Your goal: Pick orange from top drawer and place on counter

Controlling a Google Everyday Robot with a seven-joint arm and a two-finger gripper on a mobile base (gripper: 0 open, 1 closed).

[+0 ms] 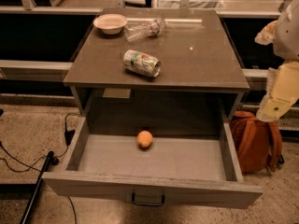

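Note:
The orange (145,139) is a small round fruit lying on the flat grey bottom of the top drawer (187,160), near its middle and toward the back. The drawer is pulled fully out, with a dark metal handle (148,201) on its front. Above it is the counter (201,59), a flat grey-brown tabletop. My gripper (274,107) hangs on the pale arm at the right edge of the view, beside the counter's right side and beyond the drawer's right wall, well away from the orange.
On the counter lie a can on its side (142,63), a clear plastic bottle on its side (145,29) and a pale bowl (110,23). An orange-brown backpack (256,141) sits on the floor right of the drawer. Cables and a dark pole (37,185) lie at the left.

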